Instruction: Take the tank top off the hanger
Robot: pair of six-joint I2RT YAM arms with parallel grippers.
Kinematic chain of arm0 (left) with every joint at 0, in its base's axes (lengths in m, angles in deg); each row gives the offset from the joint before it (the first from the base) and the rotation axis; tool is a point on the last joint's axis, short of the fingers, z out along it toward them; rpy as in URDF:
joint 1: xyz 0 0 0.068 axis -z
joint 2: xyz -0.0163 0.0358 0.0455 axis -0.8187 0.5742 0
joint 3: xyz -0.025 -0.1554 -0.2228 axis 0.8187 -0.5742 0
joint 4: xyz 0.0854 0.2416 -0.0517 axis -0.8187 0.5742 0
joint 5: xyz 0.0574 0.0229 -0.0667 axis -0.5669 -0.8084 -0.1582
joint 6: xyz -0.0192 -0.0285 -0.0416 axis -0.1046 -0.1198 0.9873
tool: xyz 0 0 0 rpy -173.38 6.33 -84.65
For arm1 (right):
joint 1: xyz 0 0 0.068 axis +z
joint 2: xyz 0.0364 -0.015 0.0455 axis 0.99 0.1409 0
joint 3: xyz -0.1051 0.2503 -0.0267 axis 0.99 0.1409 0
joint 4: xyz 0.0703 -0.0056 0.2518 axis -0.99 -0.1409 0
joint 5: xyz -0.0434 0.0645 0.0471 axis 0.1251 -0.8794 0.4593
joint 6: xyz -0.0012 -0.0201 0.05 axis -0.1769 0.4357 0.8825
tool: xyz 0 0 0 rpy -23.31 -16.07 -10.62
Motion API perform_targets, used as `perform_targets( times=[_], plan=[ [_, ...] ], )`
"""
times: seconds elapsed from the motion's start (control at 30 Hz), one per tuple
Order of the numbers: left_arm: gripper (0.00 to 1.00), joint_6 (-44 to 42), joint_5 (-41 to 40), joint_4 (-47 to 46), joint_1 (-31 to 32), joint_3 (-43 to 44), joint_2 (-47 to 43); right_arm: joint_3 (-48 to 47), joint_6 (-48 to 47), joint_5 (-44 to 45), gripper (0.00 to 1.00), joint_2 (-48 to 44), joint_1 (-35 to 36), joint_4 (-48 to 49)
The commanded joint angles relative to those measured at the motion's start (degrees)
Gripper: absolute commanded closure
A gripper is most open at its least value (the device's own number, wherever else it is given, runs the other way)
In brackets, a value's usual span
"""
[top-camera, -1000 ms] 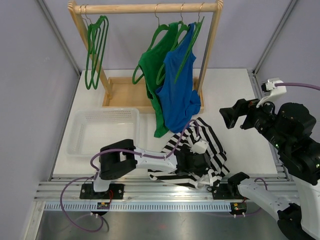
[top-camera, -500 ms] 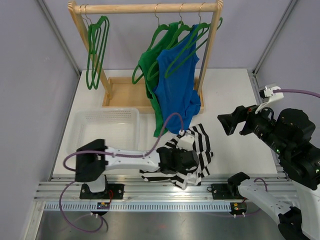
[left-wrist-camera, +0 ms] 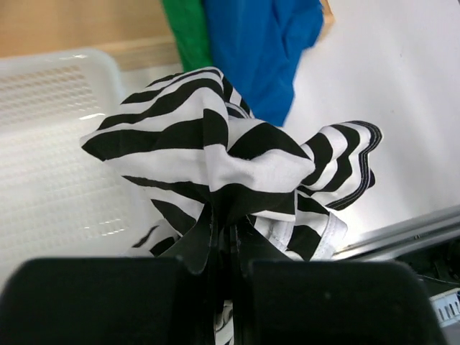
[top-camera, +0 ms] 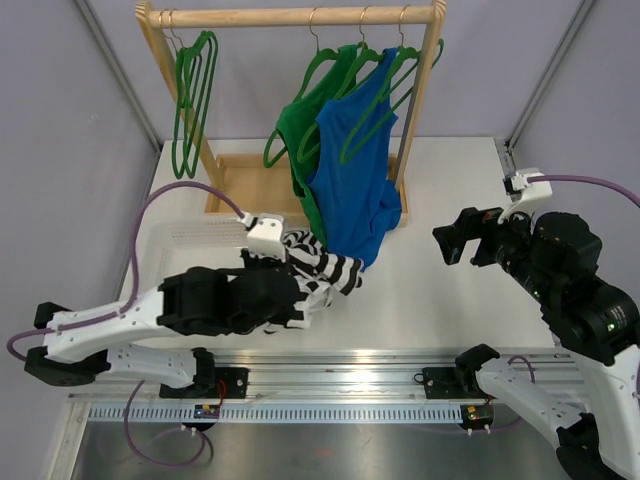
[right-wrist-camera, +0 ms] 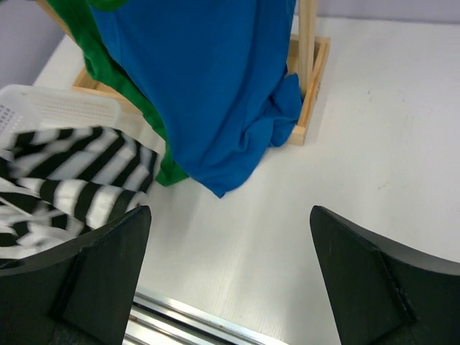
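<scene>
A wooden clothes rack (top-camera: 290, 17) at 12 o'clock on the white worktop (top-camera: 440, 300) carried a blue fabric tank top (top-camera: 355, 190), at whose 7 o'clock a bunched black-and-white striped tank top (top-camera: 322, 270) sat pinched in the left claw (left-wrist-camera: 228, 241), the right claw (right-wrist-camera: 230, 215) gaping wide.

Open lane: bare counter (top-camera: 440, 300) right of the rack, between the blue tank top (top-camera: 355, 180) and the right gripper (top-camera: 448, 240). Centre back blocked: blue and green tank top (top-camera: 300, 130) hang low over the rack's wooden base (top-camera: 240, 180), beside its right post (top-camera: 415, 110). Front left crowded by the left arm (top-camera: 120, 315), striped bundle (top-camera: 320, 270) and white basket (top-camera: 190, 245).
</scene>
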Motion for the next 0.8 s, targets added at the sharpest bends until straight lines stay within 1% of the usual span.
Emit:
perform_targets(
  times=[0.0,0.03,0.07,0.1,0.17,0.2,0.23,0.27,0.3,0.37,0.43,0.5,0.53,0.57,0.63,0.67,0.73,0.77],
  plan=[
    [1.0,-0.6,-8.8,5.0,-0.7,1.0,-5.2,4.5,1.7,4.5,0.0,-0.2,0.1,4.2],
    [1.0,-1.1,-9.7,5.6,-1.4,0.2,-7.0,5.2,2.3,5.3,0.01,-0.1,0.0,4.7],
    [1.0,1.8,-11.5,7.5,-4.1,-0.1,-7.8,6.4,2.6,4.8,0.01,0.2,0.0,5.2],
    [1.0,2.2,-11.7,10.3,-5.8,-1.0,-9.0,7.1,3.3,3.7,0.01,0.3,0.1,5.7],
    [1.0,2.3,-9.5,12.3,-11.5,-2.1,-12.3,10.2,5.5,3.6,0.01,-0.7,0.0,7.0],
    [1.0,1.1,-9.4,13.2,-11.7,-2.7,-13.5,11.1,5.2,1.7,0.0,-1.1,0.0,8.4],
    [1.0,1.3,-9.7,15.0,-12.0,-2.8,-14.4,11.6,5.3,1.9,0.01,-1.5,0.0,9.1],
    [1.0,2.8,-10.6,17.7,-12.7,-0.5,-15.1,11.9,5.2,2.1,0.01,-1.4,0.0,9.1],
    [1.0,3.3,-10.6,22.8,-14.4,1.2,-15.7,12.5,5.5,1.3,0.01,-1.6,0.1,9.6],
    [1.0,2.5,-11.8,26.1,-14.6,5.1,-16.5,14.5,5.6,-0.7,0.0,-2.1,0.0,11.9],
    [1.0,2.9,-12.8,26.9,-14.6,5.9,-17.8,14.7,5.3,-2.1,0.01,-1.6,0.0,13.4],
    [1.0,3.2,-13.5,26.0,-14.9,4.1,-19.2,13.3,4.9,-2.7,0.01,-0.7,0.0,12.2],
    [1.0,1.6,-13.7,24.1,-15.2,2.9,-19.6,11.9,4.9,-2.8,0.0,-0.1,0.0,11.8],
    [1.0,-2.1,-13.7,20.0,-16.7,1.5,-19.9,11.3,4.8,-3.6,0.01,0.1,0.0,11.4],
    [1.0,-6.5,-13.0,15.7,-20.4,-0.1,-19.3,10.4,4.9,-3.8,0.01,0.3,0.0,10.9],
    [1.0,-11.2,-11.7,10.7,-25.9,-1.0,-19.1,10.2,4.9,-3.8,0.01,0.2,0.0,10.7],
    [1.0,-18.8,-6.3,2.8,-33.5,-4.9,-18.7,9.9,4.8,-3.8,0.01,0.2,0.0,10.7],
    [1.0,-24.3,2.3,-3.5,-42.5,-5.9,-18.4,9.9,4.8,-3.9,0.0,0.1,0.0,10.7]
  ],
)
